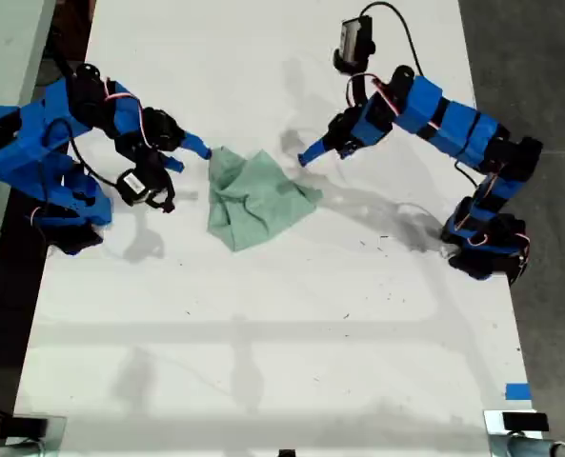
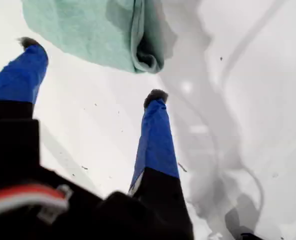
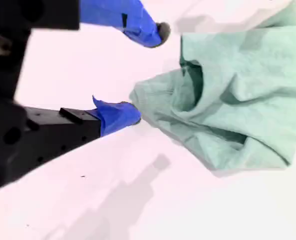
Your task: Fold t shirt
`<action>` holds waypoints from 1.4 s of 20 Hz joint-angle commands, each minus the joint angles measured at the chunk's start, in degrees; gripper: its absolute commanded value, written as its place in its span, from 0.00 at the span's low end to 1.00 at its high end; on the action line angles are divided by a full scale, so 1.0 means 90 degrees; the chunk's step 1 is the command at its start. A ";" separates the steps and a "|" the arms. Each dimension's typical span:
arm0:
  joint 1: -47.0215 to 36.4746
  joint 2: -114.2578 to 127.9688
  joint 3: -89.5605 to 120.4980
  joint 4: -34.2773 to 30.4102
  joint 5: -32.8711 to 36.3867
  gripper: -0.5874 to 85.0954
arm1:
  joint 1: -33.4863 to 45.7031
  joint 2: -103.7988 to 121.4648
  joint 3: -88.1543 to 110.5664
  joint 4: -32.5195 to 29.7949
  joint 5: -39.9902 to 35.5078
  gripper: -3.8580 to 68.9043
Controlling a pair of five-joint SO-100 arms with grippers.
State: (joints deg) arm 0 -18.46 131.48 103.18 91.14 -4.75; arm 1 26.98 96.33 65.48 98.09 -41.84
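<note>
Two blue arms flank a crumpled mint-green t shirt (image 1: 256,197) on a white tabletop (image 1: 263,324).

At the exterior view's left, my second gripper (image 1: 189,155) has its fingers (image 3: 119,116) open and holding nothing, one tip touching the shirt's edge. The shirt lies bunched mid-tabletop. At the exterior view's right, my first gripper (image 1: 311,155) is spread wide, empty, just beside the shirt.

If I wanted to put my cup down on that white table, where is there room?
The wide bare stretch of table below the t shirt in the exterior view is free, as is the strip above it. The middle is crowded: my first tool and my second tool flank the shirt closely.
</note>
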 commanded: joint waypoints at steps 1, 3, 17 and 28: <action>0.1602 0.0508 0.0078 -0.0029 -0.1143 0.00 | -0.0830 0.1748 0.1152 0.0020 0.0615 0.20; 0.3037 0.1309 0.0166 -0.0117 -0.2109 0.00 | -0.1641 0.3320 0.2666 -0.0205 0.1240 0.06; 0.5488 0.8184 0.9492 -0.3975 -0.3604 0.22 | -0.4150 1.1465 1.2334 -0.1982 0.2109 0.12; 0.3594 0.8281 0.9502 -0.3750 0.4316 0.09 | -0.4004 1.1602 1.2393 -0.2080 -0.0771 0.11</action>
State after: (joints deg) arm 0 15.03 205.40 186.24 57.57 32.96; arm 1 -8.96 200.21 174.20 80.77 -47.81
